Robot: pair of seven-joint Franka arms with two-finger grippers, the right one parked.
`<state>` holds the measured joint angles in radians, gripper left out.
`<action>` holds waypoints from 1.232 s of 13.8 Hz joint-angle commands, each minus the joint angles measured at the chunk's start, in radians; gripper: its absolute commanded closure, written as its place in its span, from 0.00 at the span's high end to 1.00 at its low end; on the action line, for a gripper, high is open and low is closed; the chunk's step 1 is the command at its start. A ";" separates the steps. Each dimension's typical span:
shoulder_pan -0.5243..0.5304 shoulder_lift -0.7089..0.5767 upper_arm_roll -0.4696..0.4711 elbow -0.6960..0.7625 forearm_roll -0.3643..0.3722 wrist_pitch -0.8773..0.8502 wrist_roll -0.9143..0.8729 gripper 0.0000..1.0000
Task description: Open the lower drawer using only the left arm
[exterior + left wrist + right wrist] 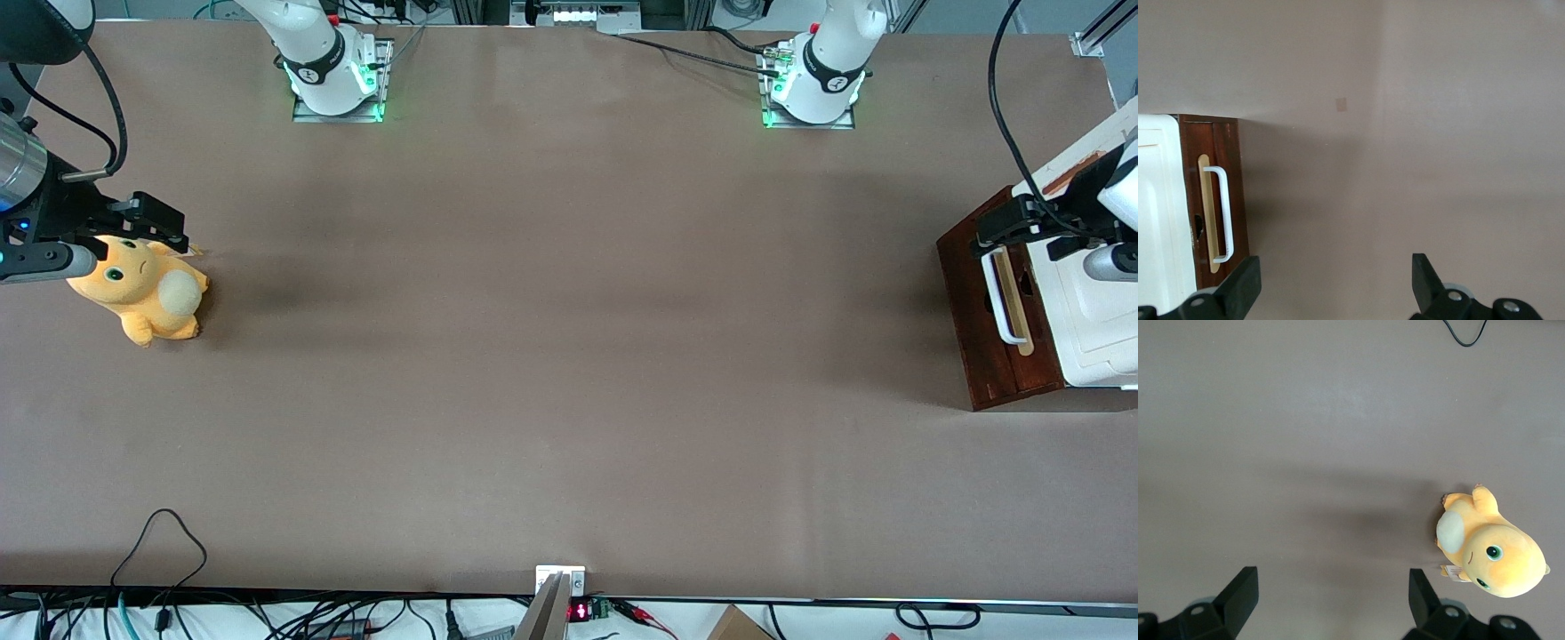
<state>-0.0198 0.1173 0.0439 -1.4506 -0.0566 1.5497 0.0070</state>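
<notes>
Left wrist view shows the end effector spread wide and holding nothing, its two black fingers standing well apart with bare brown worktop between them. Outward from there, one finger hangs just beside the near corner of the lower drawer, whose dark reddish-brown front carries a white loop handle on a pale wood strip. No finger touches the handle; the loop sits clear of the open span, off to one side of it.

From the front view the end effector hovers above the drawer front, at about three o'clock on the worktop, at the working arm's end. The left arm reaches in over the white cabinet top. The drawer looks shut or nearly so: only its front face and handle show, with no pale interior in sight.

My reading is that the approach step is in hand, and the grasp has not yet begun. The next move would call for shifting the end effector sideways until the handle bar lies between the fingers, lowering to handle height, closing on the bar, then pulling straight toward nine o'clock, along the drawer's run and away from the cabinet. The pull should stay level so the loop does not slip out.
</notes>
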 commanded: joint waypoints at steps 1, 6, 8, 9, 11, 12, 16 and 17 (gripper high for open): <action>0.008 0.022 0.001 0.013 0.020 0.004 -0.004 1.00; 0.000 0.021 -0.012 0.016 0.058 0.007 -0.030 1.00; 0.006 0.019 -0.009 0.016 0.058 0.001 -0.047 1.00; 0.006 0.019 -0.007 0.016 0.054 0.000 -0.051 1.00; 0.011 0.013 0.002 0.032 0.055 -0.031 -0.050 1.00; 0.015 0.016 0.001 0.035 0.054 -0.043 -0.051 1.00; 0.006 0.021 -0.009 0.022 0.159 -0.049 -0.048 1.00; 0.006 0.024 -0.009 0.021 0.159 -0.051 -0.048 1.00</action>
<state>-0.0081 0.1349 0.0420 -1.4378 0.0700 1.5160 -0.0328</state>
